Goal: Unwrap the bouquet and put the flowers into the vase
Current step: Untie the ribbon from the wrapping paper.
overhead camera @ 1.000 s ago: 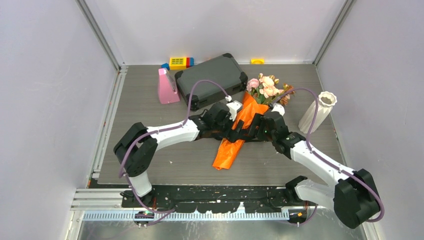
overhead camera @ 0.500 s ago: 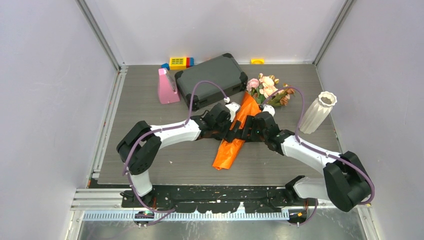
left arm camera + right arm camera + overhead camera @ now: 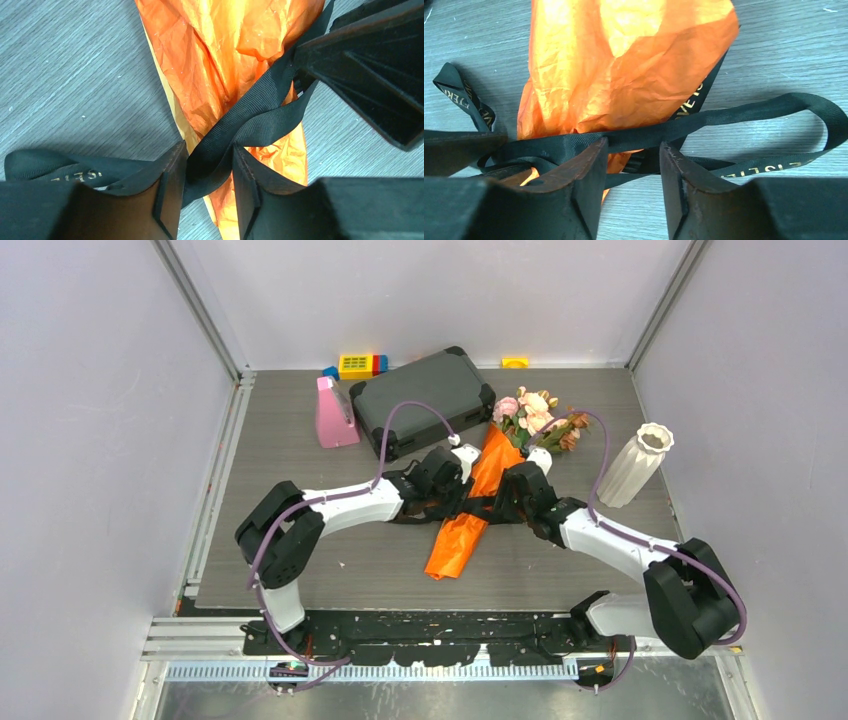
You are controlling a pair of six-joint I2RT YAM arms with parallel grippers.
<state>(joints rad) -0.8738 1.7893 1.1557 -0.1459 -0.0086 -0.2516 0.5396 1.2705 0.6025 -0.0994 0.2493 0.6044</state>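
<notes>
Orange paper (image 3: 225,55) of the bouquet (image 3: 492,462) lies flat on the desk (image 3: 312,581), crosswise between the two pincers, which face each other over its tied waist. The left pincer (image 3: 209,152) sits close against one flank of the cone. Its jaws stand about half closed, and a bunched fold of the black ribbon (image 3: 250,117) fills the gap between them, touching both inner faces, but they are still closing and have no hold of the ribbon yet. From there the ribbon runs across the paper toward the right pincer's fingers (image 3: 370,75), just beyond.

The right pincer (image 3: 633,147) is at the opposite flank, jaws about half apart. One ribbon strand lies across its fingertips and others cross the gap with bare desk showing between them; no squeeze on any of them can be seen. A printed loop of ribbon trails off to one side of it.

The flowers (image 3: 535,415) stick out of the cone's wide end, beyond both pincers and nearer the right one. The vase (image 3: 637,462) stands upright, well off to the right pincer's outer side, touching nothing.
</notes>
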